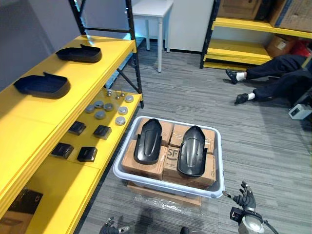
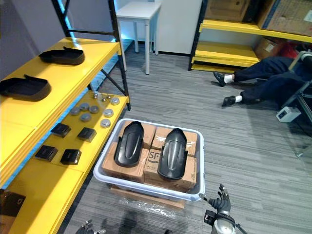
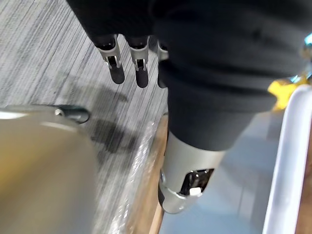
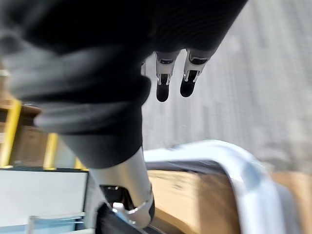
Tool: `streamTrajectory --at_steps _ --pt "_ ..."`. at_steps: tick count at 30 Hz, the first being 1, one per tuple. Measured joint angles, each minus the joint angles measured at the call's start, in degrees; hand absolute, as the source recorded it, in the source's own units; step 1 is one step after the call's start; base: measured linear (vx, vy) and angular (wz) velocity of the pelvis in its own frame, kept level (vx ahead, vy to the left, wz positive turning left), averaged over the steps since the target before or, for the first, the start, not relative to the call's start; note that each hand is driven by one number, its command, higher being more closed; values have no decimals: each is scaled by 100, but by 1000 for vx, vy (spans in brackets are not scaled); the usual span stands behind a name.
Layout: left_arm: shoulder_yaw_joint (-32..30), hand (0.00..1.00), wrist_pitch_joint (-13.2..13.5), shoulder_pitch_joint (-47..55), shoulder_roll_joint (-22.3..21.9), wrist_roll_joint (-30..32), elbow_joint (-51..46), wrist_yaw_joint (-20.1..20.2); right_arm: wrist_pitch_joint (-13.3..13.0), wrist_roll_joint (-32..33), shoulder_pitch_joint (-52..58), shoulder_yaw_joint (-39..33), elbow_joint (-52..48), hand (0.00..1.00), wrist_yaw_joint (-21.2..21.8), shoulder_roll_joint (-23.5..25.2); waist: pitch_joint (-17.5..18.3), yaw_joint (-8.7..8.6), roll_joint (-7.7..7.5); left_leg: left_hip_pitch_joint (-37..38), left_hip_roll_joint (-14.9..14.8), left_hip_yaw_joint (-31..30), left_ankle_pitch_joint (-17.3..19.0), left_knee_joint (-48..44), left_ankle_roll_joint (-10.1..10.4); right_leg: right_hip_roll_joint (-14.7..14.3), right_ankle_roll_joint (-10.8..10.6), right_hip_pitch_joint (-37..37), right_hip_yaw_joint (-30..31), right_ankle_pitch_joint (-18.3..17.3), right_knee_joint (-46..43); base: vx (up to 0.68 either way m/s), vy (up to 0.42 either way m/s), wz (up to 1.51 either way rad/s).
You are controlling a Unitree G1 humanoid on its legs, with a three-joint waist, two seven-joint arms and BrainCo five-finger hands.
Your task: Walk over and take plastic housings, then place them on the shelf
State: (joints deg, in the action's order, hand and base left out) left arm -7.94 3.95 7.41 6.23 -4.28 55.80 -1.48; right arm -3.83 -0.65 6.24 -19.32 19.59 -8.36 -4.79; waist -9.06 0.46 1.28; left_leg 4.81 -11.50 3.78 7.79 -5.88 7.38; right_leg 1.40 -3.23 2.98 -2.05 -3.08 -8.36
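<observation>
Left eye view: where are the plastic housings (image 1: 147, 141) found?
— Two are laid side by side on cardboard boxes (image 1: 139, 165) in the white bin (image 1: 178, 121); two more are set on the yellow shelf (image 1: 29, 122).
— And the hands?
— The left hand (image 3: 116, 68) and right hand (image 1: 246, 197) are held slack-fingered, nothing gripped.

Silver dark-tipped fingers (image 3: 112, 52), black ribbed cover (image 3: 219, 48)

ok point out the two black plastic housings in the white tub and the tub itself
left black plastic housing (image 1: 147, 142), left eye view, middle of its back
right black plastic housing (image 1: 191, 152), left eye view, middle of its back
white plastic tub (image 1: 221, 161), left eye view, bare right rim
</observation>
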Motion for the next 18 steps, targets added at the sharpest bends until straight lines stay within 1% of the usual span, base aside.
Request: streamTrajectory --at_steps 1,2,3,4,5,6,7,8,9,10,11,13,14,16,18 --pt "22 0 15 -12 -1 0 -10 -10 0 -18 -4 -14 -92 0 -47 2 -17 3 -2 -42 26 -6 -14 -11 23 28 -12 -17 -9 39 87 39 71 3" --pt "56 0 59 -39 -9 0 -39 -39 -5 -60 -138 -91 -143 0 -182 0 -97 23 2 -171 104 -46 -17 -75 28 95 -61 -14 -24 132 236 7 109 17" --pt "68 0 105 -98 -15 0 -103 -63 -2 -70 -458 -150 -120 0 -299 -3 -305 37 -4 -337 192 -98 -17 -207 27 185 -110 7 -41 228 353 -22 126 19" --pt "94 0 120 -136 -4 -2 -136 -74 3 -70 -656 -178 -102 0 -378 -5 -426 43 -2 -447 234 -122 -17 -295 26 227 -128 42 -45 284 395 -134 164 17" --pt "180 0 140 -256 29 2 -151 -97 6 -70 -1182 -192 -48 0 -539 -24 -664 65 8 -716 299 -163 -14 -472 23 294 -149 193 -46 402 444 -157 129 11" --pt "277 0 139 -343 88 1 -172 -119 5 -68 -1636 -186 60 0 -656 -62 -828 94 4 -883 335 -194 -13 -581 19 325 -168 298 -44 501 519 -223 127 6" --pt "336 0 140 -457 125 -1 -181 -149 7 -54 -2341 -183 389 0 -819 -220 -1056 148 19 -1096 349 -207 -1 -703 0 337 -177 407 -39 652 618 -161 63 2" --pt "381 0 144 -507 135 -5 -185 -169 11 -34 -2656 -184 591 0 -885 -348 -1144 199 42 -1194 355 -228 15 -767 -29 339 -171 438 -42 713 681 -207 67 4" --pt "446 0 169 -576 158 -9 -243 -190 19 57 -3282 -177 1063 0 -1018 -672 -1292 314 85 -1383 363 -261 38 -893 -56 343 -180 506 -49 820 777 -222 71 9" --pt "522 0 207 -630 170 -11 -314 -198 24 109 -3904 -129 1536 0 -1123 -1020 -1485 377 135 -1502 363 -292 76 -1036 -74 340 -173 533 -60 879 805 -217 70 10" --pt "549 0 215 -667 168 -17 -308 -198 24 173 -4230 -41 1832 0 -1157 -1229 -1556 388 180 -1585 360 -332 120 -1136 -96 332 -174 569 -75 904 805 -180 61 8" --pt "795 0 231 -724 213 -149 -299 -202 33 502 -5361 357 2885 0 -1213 -1923 -1631 418 303 -2034 349 -407 280 -1474 -120 305 -202 850 -70 1018 804 -164 80 0" --pt "853 0 235 -737 222 -195 -290 -206 33 560 -5590 465 3120 0 -1210 -2072 -1644 434 324 -2125 346 -412 317 -1541 -122 301 -210 918 -58 1046 804 -159 104 -8" --pt "1117 0 256 -836 278 -377 -263 -213 44 777 -6166 779 3910 0 -1166 -2581 -1690 526 401 -2441 354 -470 408 -1836 -167 299 -239 1086 -57 1125 803 -99 84 -1" --pt "1303 0 291 -931 320 -467 -187 -220 71 883 -6418 907 4379 0 -1103 -2825 -1721 543 461 -2651 363 -563 472 -2035 -183 297 -262 1150 -116 1153 802 -77 74 14"
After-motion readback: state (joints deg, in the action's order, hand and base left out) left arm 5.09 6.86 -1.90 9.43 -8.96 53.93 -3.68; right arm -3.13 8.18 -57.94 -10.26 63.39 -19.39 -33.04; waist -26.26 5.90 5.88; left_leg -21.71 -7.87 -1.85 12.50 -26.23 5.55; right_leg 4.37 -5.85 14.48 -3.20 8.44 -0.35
